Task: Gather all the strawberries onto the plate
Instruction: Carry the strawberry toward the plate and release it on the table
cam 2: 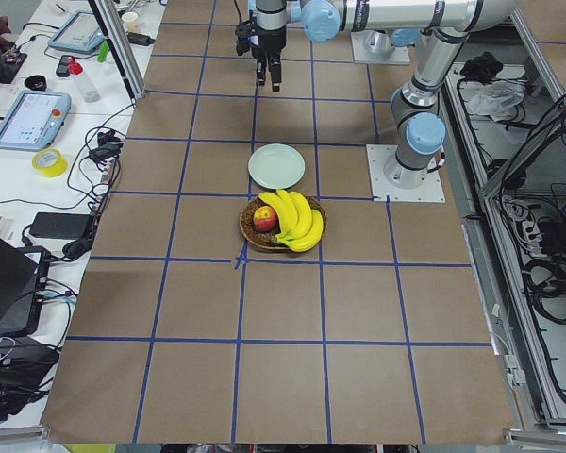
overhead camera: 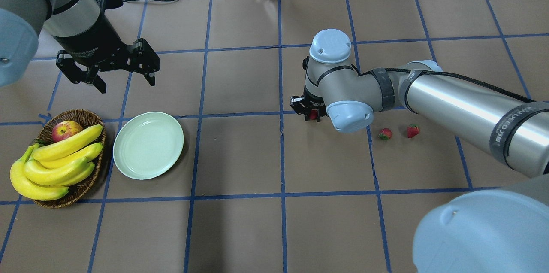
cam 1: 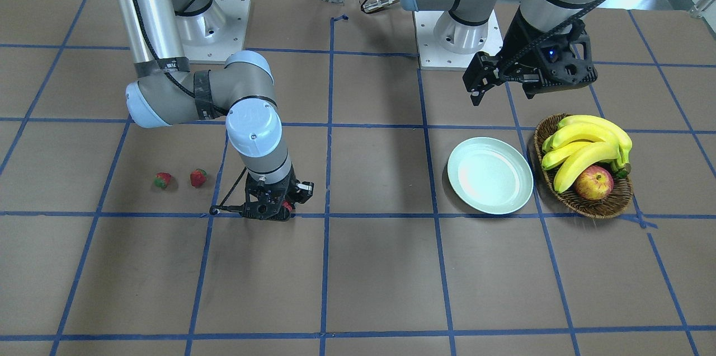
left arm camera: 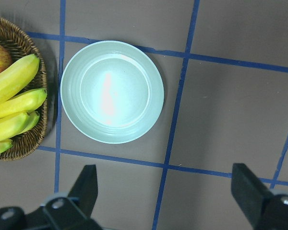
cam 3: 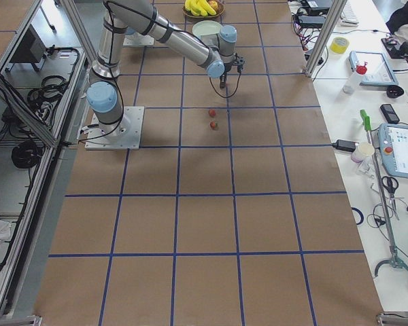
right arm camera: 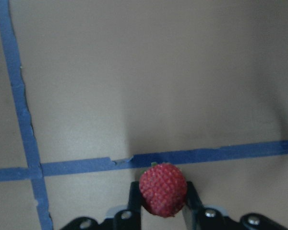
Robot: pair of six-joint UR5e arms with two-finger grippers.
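Strawberry (right arm camera: 162, 189) pinched in my right claw (overhead camera: 309, 110), low by the table (overhead camera: 240, 157). Step: 1st pickup. Next: lift, carry over to empty plate (overhead camera: 148, 144), well apart; gentle grip, prob. soft.

Front-facing view looks steeply down from across the tabletop (cam 1: 380, 277), overhead from behind the robot; both share the plate (cam 1: 490, 175) and basket (cam 1: 593, 210). Side views look along the tabletop from each end, far off. Left wrist view looks straight down on plate; right wrist view sits close on one strawberry (right arm camera: 162, 189).

Silver arms (overhead camera: 463, 105), pale-blue joint caps (overhead camera: 330, 45), black cables (overhead camera: 472, 80).
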